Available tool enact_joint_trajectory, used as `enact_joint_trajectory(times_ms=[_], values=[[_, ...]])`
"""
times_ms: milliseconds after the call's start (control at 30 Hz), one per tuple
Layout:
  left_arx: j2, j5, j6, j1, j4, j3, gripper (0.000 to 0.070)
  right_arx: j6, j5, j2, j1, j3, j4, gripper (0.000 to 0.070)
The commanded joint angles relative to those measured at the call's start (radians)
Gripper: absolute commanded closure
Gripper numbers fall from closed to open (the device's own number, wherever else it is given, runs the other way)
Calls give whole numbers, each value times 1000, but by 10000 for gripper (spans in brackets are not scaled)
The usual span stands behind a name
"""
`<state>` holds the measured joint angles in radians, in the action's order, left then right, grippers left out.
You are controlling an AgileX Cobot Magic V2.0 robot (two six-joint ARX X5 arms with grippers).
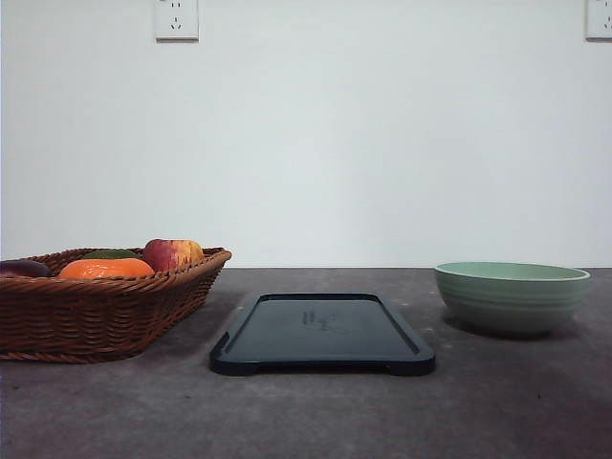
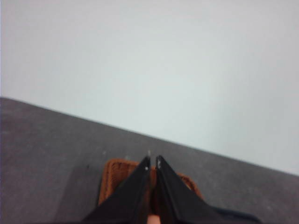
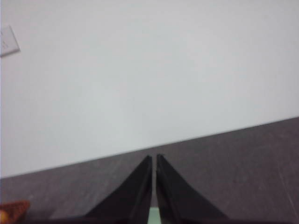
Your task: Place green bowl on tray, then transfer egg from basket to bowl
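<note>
Basket point(image 1: 96, 311) left, tray point(image 1: 322, 335) centre, green bowl point(image 1: 512, 296) right, all apart on table point(image 1: 306, 411).

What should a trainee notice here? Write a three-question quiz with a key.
1. True or false: the green bowl already sits on the tray.
2. Which lies on the robot's left side of the table? A. bowl B. wicker basket C. tray
3. Fill in: the left gripper and right gripper both look ____.

Key: 1. False, it rests on the table to the right of the tray. 2. B. 3. Shut, with only a sliver between the fingers.
</note>
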<state>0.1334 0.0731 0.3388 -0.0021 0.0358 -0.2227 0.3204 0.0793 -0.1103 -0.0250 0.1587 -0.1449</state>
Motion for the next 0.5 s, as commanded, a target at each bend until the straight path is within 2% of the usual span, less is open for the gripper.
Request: enact_joint_trajectory(times_ms=[0,200,333,467], values=[[30,-4,-23,2,-21,-40,691,-15,7,-28,1,29,7,693],[165,5,-36,2,-151,-164,690,-21,91,-150,1,124,84,693],[255,21,-69,2,-259,-253,691,-56,120,-235,1,198,177,693],[345,77,-91,2,-357,-340,691,-103,132,-321,1,279,282,693]])
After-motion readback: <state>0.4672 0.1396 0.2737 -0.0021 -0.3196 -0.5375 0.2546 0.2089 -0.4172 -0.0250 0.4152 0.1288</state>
